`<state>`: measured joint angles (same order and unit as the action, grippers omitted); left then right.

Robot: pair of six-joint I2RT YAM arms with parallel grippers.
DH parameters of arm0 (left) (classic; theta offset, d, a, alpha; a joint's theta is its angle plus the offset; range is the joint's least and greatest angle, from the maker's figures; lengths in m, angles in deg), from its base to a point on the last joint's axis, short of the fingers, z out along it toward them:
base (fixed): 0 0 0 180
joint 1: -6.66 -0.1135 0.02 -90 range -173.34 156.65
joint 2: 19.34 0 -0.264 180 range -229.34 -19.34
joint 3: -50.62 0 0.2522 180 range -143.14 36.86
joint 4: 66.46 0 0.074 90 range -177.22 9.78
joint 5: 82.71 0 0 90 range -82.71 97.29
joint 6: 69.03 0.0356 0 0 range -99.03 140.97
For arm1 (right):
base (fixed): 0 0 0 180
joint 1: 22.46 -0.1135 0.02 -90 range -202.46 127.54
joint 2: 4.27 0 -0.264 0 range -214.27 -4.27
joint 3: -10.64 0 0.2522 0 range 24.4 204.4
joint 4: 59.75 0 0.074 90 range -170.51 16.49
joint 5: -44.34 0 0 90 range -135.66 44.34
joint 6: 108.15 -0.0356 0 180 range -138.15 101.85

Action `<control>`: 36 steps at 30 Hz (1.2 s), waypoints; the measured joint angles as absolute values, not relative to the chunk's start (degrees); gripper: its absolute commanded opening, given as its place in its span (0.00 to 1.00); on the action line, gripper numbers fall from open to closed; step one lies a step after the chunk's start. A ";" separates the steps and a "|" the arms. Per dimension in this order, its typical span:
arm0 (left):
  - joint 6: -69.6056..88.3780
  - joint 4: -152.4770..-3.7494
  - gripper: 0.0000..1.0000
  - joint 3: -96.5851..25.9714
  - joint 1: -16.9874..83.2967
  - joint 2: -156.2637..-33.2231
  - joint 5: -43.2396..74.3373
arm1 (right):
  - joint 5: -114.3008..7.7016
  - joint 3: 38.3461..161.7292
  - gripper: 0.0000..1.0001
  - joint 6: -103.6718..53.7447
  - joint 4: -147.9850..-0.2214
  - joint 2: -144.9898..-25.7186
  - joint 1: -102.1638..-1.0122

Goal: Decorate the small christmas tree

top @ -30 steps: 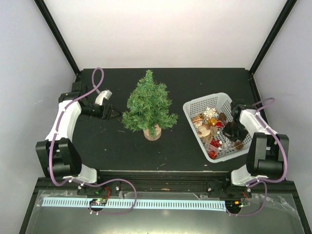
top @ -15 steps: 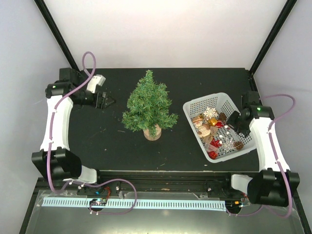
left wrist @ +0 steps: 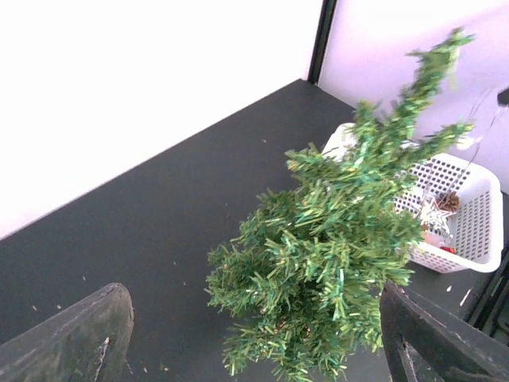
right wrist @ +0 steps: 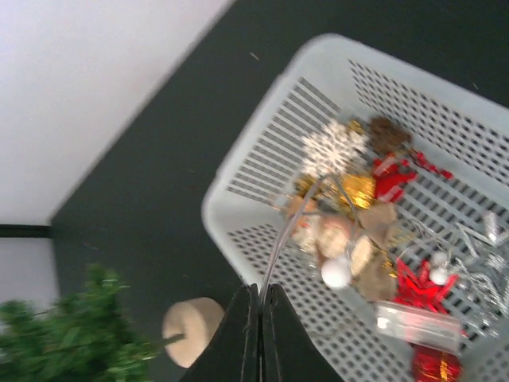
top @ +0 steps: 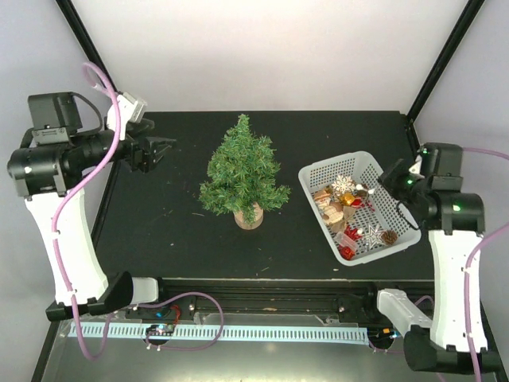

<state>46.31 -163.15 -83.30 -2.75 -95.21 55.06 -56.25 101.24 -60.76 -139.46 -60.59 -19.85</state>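
The small christmas tree (top: 242,171) stands upright on its round wood stump (top: 249,216) in the middle of the black table. It also shows in the left wrist view (left wrist: 342,239). My left gripper (top: 159,147) hangs open and empty, raised to the left of the tree and apart from it; its fingers (left wrist: 75,334) are wide apart. My right gripper (top: 391,177) is raised over the white mesh basket (top: 318,171) of ornaments. Its jaws (right wrist: 258,293) are shut on the thin stem of an ornament (right wrist: 334,239) with white balls, raised above the others.
The basket (right wrist: 238,187) holds several ornaments: a white snowflake (right wrist: 334,147), red and gold pieces, a silver star, pine cones. The tree's stump (right wrist: 193,330) lies left of the basket. Black frame posts stand at the table's back corners, white walls behind.
Both arms have risen high off the table. The left gripper has drawn back left and up from the tree. The right gripper has lifted out of the basket's ornaments.
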 measured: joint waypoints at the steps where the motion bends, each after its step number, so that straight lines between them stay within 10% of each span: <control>1: 46.66 -163.87 0.87 -85.04 -2.75 -95.10 55.43 | -56.62 103.41 0.01 -61.02 -139.79 -59.80 -19.87; 19: 46.05 -163.66 0.87 -90.01 20.65 -94.78 58.29 | -69.52 153.57 0.01 -61.41 -146.02 -72.24 -22.76; 36: 39.71 -152.53 0.87 -86.71 45.55 -103.52 52.08 | -81.97 150.46 0.01 -77.48 -126.70 -70.12 -22.76</control>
<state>39.71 -152.53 -86.71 45.55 -103.52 52.08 -81.97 150.46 -77.48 -126.70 -70.12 -22.76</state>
